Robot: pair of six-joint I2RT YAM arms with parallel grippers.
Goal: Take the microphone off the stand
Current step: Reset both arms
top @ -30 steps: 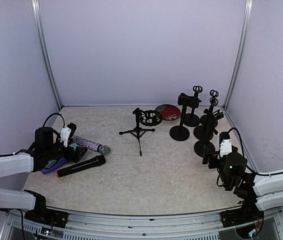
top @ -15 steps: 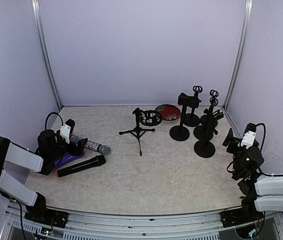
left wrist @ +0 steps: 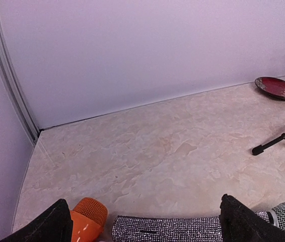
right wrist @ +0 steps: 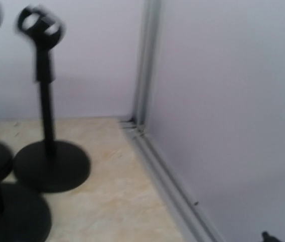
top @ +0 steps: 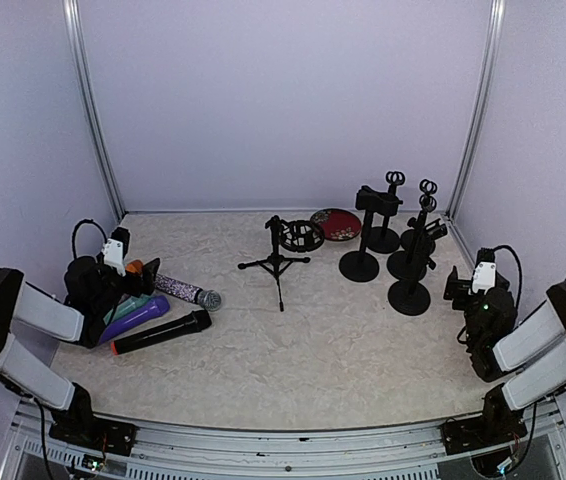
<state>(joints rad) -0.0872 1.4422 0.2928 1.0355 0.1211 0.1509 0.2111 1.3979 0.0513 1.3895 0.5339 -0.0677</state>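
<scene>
A: Well, top view first: where's the mic?
B: Mics [top: 163, 325] lie piled by the left gripper [top: 135, 276], and the tripod stand [top: 276, 262] looks bare (prob. that pile's the drop spot). Right gripper [top: 457, 290] sits near the tall stands [top: 409, 265].
A: Left wrist?
B: Fingertips [left wrist: 243, 224] wide apart, nothing held, glitter mic [left wrist: 165, 228] just below.
A: Right wrist?
B: Tall stands, blurry. Jaws spread, nothing between. No writing legible.

We see a dark red plate [top: 335, 223] lying flat on the counter [top: 293, 350] near the back wall [top: 283, 100], a little right of centre. The counter is pale beige with a marbled pattern. Lilac walls close it on three sides, with metal posts [top: 93, 105] in the two back corners.
</scene>
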